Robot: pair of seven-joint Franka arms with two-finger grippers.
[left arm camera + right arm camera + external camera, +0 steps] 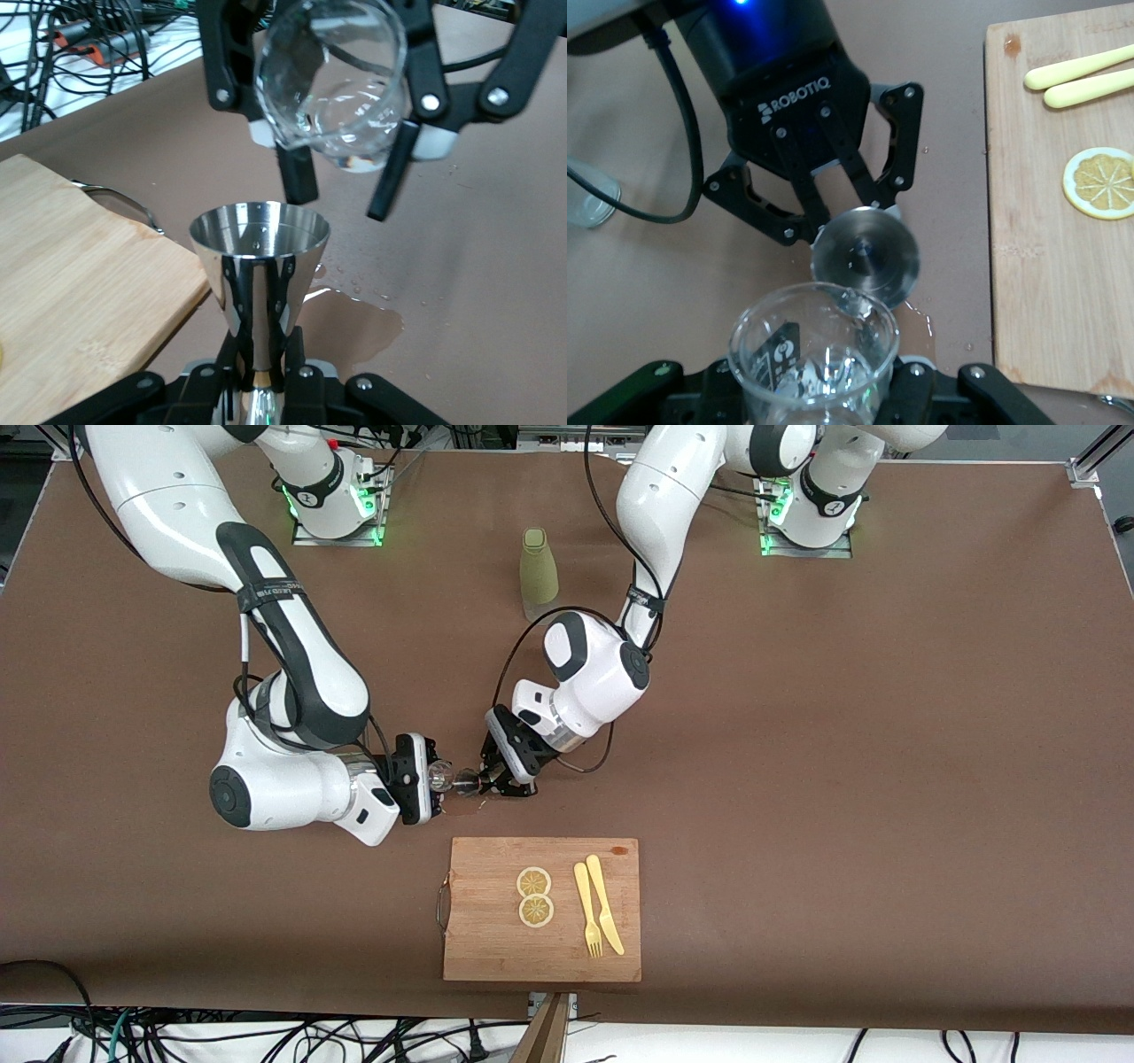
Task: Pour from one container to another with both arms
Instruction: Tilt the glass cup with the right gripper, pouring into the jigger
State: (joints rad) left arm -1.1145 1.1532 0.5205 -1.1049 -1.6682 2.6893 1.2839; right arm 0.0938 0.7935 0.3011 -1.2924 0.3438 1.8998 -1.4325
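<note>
White jointed arms, black bands, green-lit bases, black cables; left gripper [833, 190] black, silver screws, marked ROBOTIQ.

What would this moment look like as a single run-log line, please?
left gripper: shut on jigger, upright | right gripper: shut on glass, tipped over jigger | spill on table | cutting board nearer camera

high front view, two close wrist views
</note>
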